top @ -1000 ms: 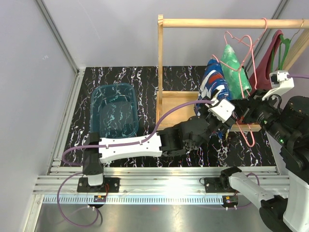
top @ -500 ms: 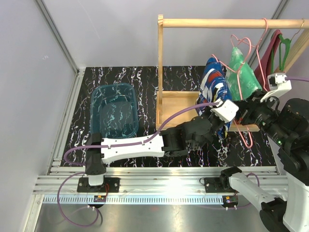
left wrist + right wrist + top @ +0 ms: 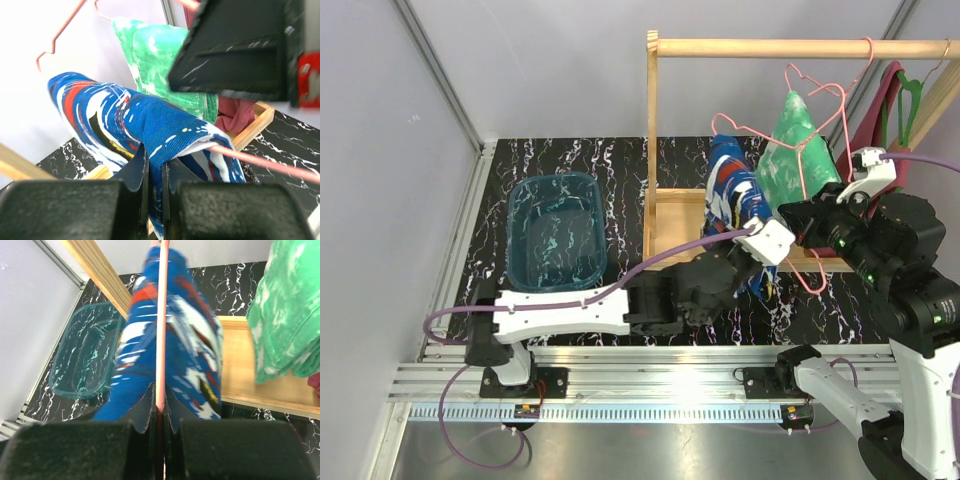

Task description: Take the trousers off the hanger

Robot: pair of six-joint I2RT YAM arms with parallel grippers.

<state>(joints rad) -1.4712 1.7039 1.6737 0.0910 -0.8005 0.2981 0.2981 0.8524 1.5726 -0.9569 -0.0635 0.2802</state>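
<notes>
Black marbled tabletop (image 3: pixel 620 160) from above: blue patched trousers (image 3: pixel 730 195) and green mottled trousers (image 3: pixel 790 150) hang side by side under the wooden rack (image 3: pixel 770 47), right of your teal bin (image 3: pixel 555 178). Left wrist: your left gripper (image 3: pixel 154 170) has its jaws pinched narrow on a fold of the blue cloth. Right wrist: your right gripper (image 3: pixel 158 410) has its jaws clamped on the pink hanger (image 3: pixel 160 315), whose wire crosses that blue garment.

1. The nearer trousers (image 3: pixel 145 125) lie between the left gripper (image 3: pixel 154 167) fingers, draped over the hanger bar (image 3: pixel 161 330).
2. The hanger's shoulder wire sits between the right gripper (image 3: pixel 160 407) fingers.
3. The farther trousers (image 3: pixel 285 315) hang right of those fingers; the tub (image 3: pixel 75 360) lies left.
</notes>
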